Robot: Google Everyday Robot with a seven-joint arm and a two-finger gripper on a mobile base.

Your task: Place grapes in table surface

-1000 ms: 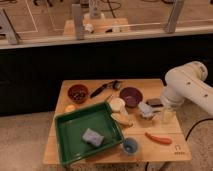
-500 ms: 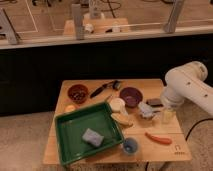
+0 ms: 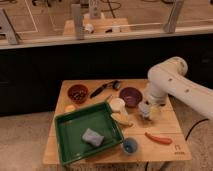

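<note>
The white arm [image 3: 172,82] is reaching down over the right side of the table surface [image 3: 165,150]. The gripper [image 3: 145,112] is hanging well above the table, just beside the purple bowl [image 3: 131,96], a little nearer the front. I cannot tell if it is spread or pressed together, or if it is holding anything.

The grapes [image 3: 77,92] are sitting in the reddish-brown bowl [image 3: 77,99] at the back left, well apart from the gripper. A green tray [image 3: 70,145] is lying at the front left with a gray sponge [image 3: 92,136] in it. An orange-red carrot [image 3: 158,138] is lying near the front right, and a small blue cup [image 3: 130,145] is standing beside the tray.
</note>
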